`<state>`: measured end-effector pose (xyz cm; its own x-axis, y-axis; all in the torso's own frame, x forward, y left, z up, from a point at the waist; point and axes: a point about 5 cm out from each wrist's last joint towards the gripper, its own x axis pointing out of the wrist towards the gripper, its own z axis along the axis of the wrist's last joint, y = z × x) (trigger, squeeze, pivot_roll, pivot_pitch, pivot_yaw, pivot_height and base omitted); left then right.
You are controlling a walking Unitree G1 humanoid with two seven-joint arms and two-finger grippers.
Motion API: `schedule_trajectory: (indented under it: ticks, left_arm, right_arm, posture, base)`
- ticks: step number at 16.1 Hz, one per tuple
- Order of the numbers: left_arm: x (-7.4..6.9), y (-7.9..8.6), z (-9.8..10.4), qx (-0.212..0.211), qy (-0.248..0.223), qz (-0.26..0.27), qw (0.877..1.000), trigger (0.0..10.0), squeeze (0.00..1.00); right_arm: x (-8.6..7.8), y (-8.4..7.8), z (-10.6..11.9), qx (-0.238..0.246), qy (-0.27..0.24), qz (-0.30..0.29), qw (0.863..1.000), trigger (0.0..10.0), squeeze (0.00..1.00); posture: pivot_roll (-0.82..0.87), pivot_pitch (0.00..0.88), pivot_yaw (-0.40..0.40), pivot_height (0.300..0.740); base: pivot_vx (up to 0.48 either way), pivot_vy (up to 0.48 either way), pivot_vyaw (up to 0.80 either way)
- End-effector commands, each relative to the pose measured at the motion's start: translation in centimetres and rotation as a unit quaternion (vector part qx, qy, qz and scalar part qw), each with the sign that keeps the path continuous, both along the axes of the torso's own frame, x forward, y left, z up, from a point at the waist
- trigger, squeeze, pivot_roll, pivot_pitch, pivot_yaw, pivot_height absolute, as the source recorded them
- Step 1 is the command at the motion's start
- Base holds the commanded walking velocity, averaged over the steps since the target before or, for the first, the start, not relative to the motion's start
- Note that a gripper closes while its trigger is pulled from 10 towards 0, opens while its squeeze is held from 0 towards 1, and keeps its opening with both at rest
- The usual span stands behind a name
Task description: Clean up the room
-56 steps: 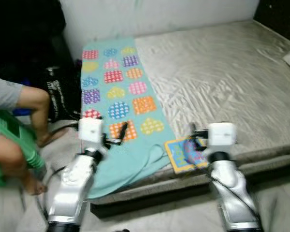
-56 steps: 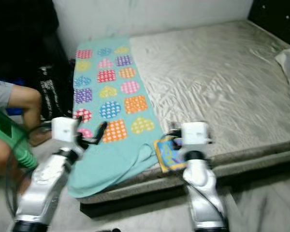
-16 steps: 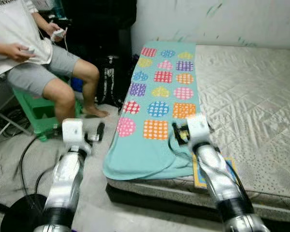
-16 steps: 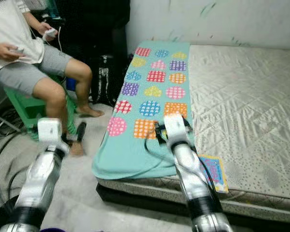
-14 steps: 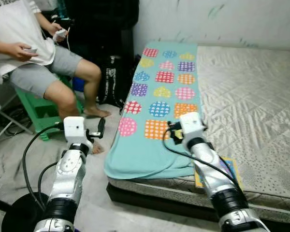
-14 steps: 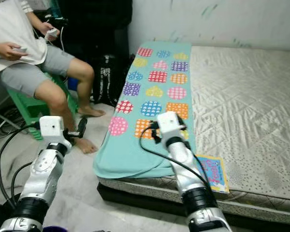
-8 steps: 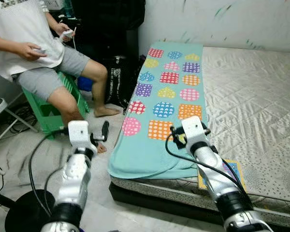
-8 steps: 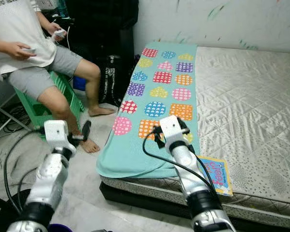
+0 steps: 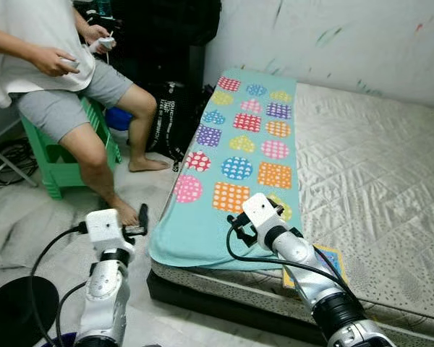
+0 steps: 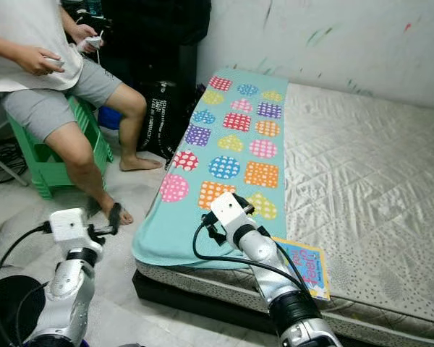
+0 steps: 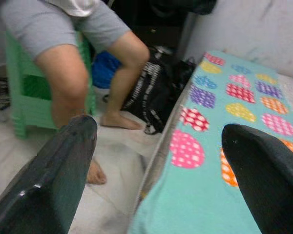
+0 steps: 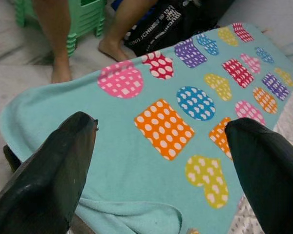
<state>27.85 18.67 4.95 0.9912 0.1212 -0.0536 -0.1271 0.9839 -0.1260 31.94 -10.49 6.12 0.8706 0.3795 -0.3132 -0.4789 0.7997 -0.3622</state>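
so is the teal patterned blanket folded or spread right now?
Spread. The blanket lies flat in a long strip along the mattress, pattern up; only its near end is bunched and droops over the edge.

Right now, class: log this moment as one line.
right gripper: open above teal blanket | left gripper: open, beside bed | book: on mattress

both arms forward, left pincer (image 11: 156,165) agape, right pincer (image 12: 161,161) agape
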Motion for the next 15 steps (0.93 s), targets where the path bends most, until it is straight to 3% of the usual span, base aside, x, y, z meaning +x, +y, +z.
schedule_trajectory:
  ticks: [1, 5, 10, 15]
  left_arm:
    - [0.2, -0.2, 0.3, 0.002, -0.007, -0.012, 1.000, 10.0, 0.00]
    - [1.0, -1.0, 0.8, 0.019, -0.001, -0.060, 0.998, 10.0, 0.00]
    - [1.0, -1.1, 1.4, 0.022, -0.010, -0.065, 0.998, 10.0, 0.00]
    - [1.0, 2.0, 3.0, 0.066, -0.019, -0.049, 0.996, 10.0, 0.00]
  right_arm:
    - [0.2, -0.6, 0.3, -0.001, -0.005, -0.012, 1.000, 10.0, 0.00]
    - [-0.7, -0.6, -0.1, 0.026, -0.009, -0.040, 0.999, 10.0, 0.00]
    - [-1.0, -1.0, -0.5, 0.030, -0.005, -0.049, 0.998, 10.0, 0.00]
    - [0.3, 0.4, 0.1, 0.053, -0.003, -0.057, 0.997, 10.0, 0.00]
  posture:
    - [0.08, 0.000, -0.065, 0.740]
    - [0.03, 0.000, 0.012, 0.740]
    - [0.06, 0.000, 0.018, 0.740]
    - [0.17, 0.000, 0.009, 0.740]
  base:
    - [0.000, 0.000, 0.00]
    - [0.000, 0.000, 0.00]
    - [0.000, 0.000, 0.00]
    - [0.000, 0.000, 0.00]
